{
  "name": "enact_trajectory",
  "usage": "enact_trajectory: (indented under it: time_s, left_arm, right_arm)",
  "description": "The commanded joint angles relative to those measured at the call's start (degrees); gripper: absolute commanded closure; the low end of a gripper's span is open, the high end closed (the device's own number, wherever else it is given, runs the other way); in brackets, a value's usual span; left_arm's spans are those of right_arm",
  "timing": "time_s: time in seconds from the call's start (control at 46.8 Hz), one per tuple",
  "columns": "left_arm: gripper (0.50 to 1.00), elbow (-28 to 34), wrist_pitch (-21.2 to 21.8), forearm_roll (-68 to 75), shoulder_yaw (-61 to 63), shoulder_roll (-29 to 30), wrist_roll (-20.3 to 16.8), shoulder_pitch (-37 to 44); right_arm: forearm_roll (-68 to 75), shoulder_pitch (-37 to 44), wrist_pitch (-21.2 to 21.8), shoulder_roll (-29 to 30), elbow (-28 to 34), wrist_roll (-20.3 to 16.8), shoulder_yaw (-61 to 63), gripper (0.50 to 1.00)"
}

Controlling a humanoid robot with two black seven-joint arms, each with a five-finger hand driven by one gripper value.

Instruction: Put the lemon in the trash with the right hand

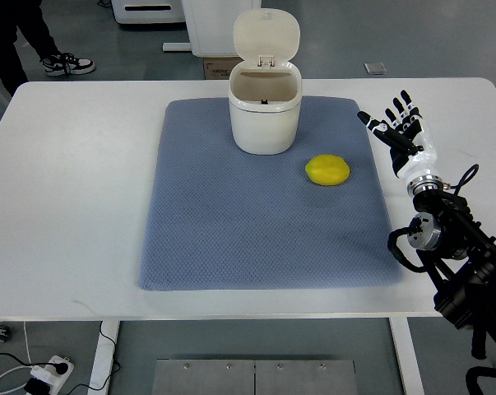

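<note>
lemon (327, 170): on the mat (231, 239), left of the right hand's fingers (400, 118)
trash can (265, 103): on the mat, behind the lemon

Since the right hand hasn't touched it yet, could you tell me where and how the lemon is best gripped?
Probably across its short middle, coming from above and the right. The lemon lies flat on the mat with its long axis running left-right and clear space all around. The right hand is open just off the mat's right edge, and the bin stands apart to the upper left.
</note>
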Motion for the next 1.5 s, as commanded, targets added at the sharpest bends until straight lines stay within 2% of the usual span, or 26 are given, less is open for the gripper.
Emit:
enact_trajectory:
  time_s: [0.0, 0.235, 0.748, 1.325, 1.474]
  left_arm:
    - [0.5, 0.0, -0.01, 0.0, 0.01, 0.0, 0.0, 0.0]
    - [0.5, 0.0, -0.01, 0.0, 0.01, 0.0, 0.0, 0.0]
    - [0.5, 0.0, -0.01, 0.0, 0.01, 0.0, 0.0, 0.0]
    - [0.5, 0.0, -0.01, 0.0, 0.01, 0.0, 0.0, 0.0]
    - [0.5, 0.0, -0.01, 0.0, 0.01, 0.0, 0.0, 0.0]
  right_arm:
    - [0.03, 0.07, -0.04, -0.8, 0.06, 0.14, -0.39, 0.5]
    - [0.03, -0.01, 0.05, -1.33, 0.06, 2.25, -0.56, 0.5]
    - [-1.37, -0.37, 0.93, -1.95, -0.02, 1.02, -2.32, 0.5]
    - [-14.03, -0.89, 7.7, -2.74, -0.02, 1.72, -5.39, 0.5]
    - [-14.65, -0.89, 7.7, -4.4, -0.11, 4.18, -9.96, 0.5]
